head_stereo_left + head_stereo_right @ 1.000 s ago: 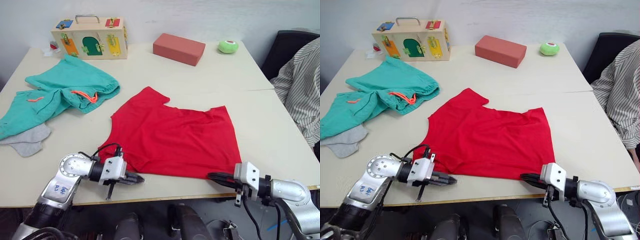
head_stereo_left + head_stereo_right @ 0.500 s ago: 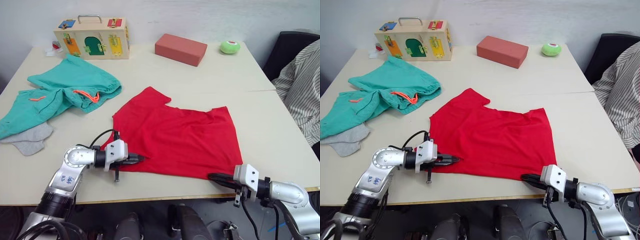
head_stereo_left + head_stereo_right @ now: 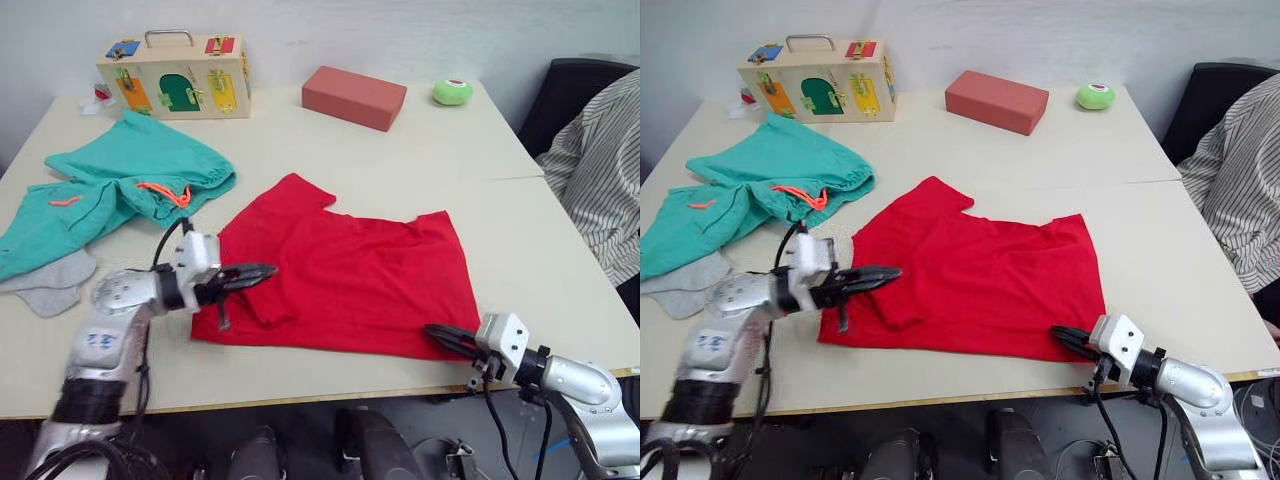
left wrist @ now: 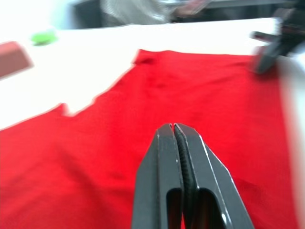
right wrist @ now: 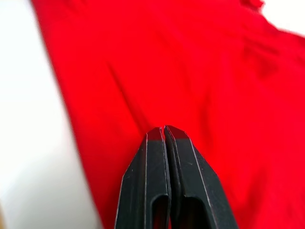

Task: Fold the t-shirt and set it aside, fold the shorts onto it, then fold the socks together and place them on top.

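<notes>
Early stage: t-shirt (image 3: 350, 275) lies mid-table, near side already folded in, left gripper (image 3: 262, 272) pinched closed above its left edge, right gripper (image 3: 437, 334) closed at the hem; shorts (image 3: 120, 185), socks (image 3: 50, 283) untouched.

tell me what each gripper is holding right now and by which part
Left gripper is shut with nothing between its fingers, over the t-shirt. Right gripper is shut at the shirt's near edge; a pinch cannot be told.
</notes>
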`<state>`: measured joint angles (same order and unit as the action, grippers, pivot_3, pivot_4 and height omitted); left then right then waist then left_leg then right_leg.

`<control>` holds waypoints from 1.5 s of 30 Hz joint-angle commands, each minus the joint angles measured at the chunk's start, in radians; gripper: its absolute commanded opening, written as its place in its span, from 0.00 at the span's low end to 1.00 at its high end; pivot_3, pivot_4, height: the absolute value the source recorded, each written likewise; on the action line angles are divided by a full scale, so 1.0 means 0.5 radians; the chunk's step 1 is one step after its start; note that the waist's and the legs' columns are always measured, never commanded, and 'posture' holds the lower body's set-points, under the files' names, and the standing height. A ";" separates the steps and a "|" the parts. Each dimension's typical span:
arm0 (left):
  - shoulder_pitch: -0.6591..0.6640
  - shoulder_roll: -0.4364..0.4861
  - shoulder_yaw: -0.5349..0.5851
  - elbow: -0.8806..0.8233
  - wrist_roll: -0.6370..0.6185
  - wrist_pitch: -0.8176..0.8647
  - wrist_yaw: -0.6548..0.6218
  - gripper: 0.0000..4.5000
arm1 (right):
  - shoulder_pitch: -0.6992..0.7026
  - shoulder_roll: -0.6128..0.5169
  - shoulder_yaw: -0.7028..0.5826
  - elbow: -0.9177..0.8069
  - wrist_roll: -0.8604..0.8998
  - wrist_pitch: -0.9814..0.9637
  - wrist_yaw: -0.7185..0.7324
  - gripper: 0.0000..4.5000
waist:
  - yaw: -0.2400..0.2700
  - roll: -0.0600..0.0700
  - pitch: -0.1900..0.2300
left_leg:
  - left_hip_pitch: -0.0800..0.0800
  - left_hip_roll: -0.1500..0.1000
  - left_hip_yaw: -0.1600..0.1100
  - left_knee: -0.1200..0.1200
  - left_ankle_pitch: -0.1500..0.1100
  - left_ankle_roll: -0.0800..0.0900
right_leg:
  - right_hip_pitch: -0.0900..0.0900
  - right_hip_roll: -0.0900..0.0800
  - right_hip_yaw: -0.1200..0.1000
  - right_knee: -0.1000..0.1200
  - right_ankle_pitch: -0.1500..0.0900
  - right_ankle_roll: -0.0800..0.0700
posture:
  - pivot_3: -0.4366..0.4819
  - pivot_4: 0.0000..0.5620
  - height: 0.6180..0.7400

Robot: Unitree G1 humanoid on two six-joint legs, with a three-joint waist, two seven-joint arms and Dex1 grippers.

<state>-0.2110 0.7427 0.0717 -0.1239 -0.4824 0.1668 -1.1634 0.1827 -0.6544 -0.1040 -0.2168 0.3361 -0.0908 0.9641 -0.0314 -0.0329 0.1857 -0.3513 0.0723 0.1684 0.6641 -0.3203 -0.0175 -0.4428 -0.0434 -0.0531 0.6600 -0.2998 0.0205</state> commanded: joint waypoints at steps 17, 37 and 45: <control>-0.055 -0.238 -0.233 0.371 0.513 -0.413 0.214 0.01 | -0.096 0.078 0.129 0.012 -0.154 0.058 -0.203 0.02 | 0.011 -0.001 -0.001 | -0.002 -0.006 -0.002 0.000 -0.003 0.007 | 0.001 -0.003 0.001 -0.001 0.002 0.002 | 0.48 0.27 1.00; 0.333 -0.127 0.417 0.149 0.103 -0.214 0.388 0.01 | 0.205 0.050 -0.521 0.102 0.095 -0.196 -0.351 0.02 | 0.001 -0.001 -0.002 | 0.000 -0.002 0.000 -0.001 -0.003 0.005 | 0.001 -0.004 0.002 -0.001 0.002 0.002 | 0.48 0.27 1.00; 0.667 0.148 0.416 -0.040 0.193 -0.497 0.001 0.21 | 0.461 -0.170 -0.311 -0.315 0.014 -0.083 -0.046 0.09 | 0.012 0.001 -0.003 | 0.000 -0.003 0.000 -0.003 -0.005 0.006 | 0.001 -0.004 0.001 -0.004 0.001 0.002 | 0.48 0.27 1.00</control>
<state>0.1149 0.7936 0.2611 -0.1181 -0.4135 -0.0050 -1.1195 0.4004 -0.7091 -0.2403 -0.3413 0.3582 -0.1164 0.9126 -0.0255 -0.0322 0.1843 -0.3516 0.0703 0.1684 0.6626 -0.3233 -0.0137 -0.4424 -0.0456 -0.0523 0.6575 -0.2992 0.0215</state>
